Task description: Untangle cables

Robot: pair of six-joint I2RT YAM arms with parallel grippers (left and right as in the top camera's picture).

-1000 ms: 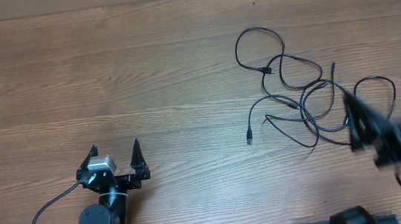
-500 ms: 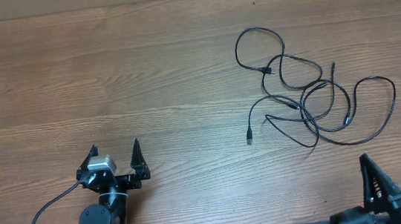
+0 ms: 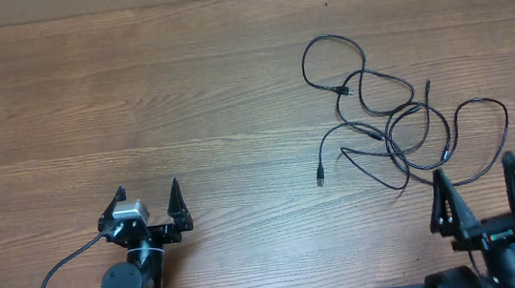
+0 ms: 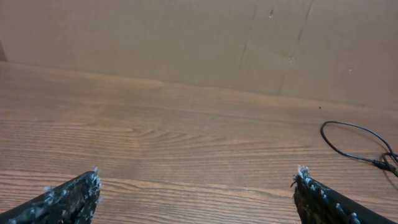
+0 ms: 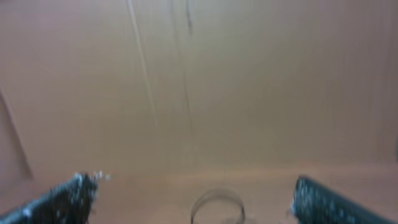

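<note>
Wood-grain table [image 3: 138, 99] fills the overhead view, bare except for a tangle of thin black cables [image 3: 389, 120] lying flat on its right half. The cords cross one another in several loose loops. One free plug end [image 3: 321, 178] trails out to the left of the heap.

At the near edge, the left gripper [image 3: 146, 186] sits well apart from the tangle with its claw spread wide and nothing in it. The right gripper [image 3: 473, 167] is also wide and empty, high above the table and not touching the cord.

Judging by this, the untangling has not begun: nothing is gripped, and the work is at the approach step. The next move probably calls for the right arm to reach forward, drop its fingertips to the wood either side of one outer strand, and pinch it. The cords are thin and lie flat, so the close would need to be low and precise. The left arm would have to travel far right to help.

Only the overhead view shows the whole tangle and both arms. The left wrist view shows just one cord loop at its right edge, plus a brown cardboard wall [image 4: 186, 43] rising behind the table. The right wrist view is blurred, with a faint loop low between its fingers [image 5: 68, 199].
</note>
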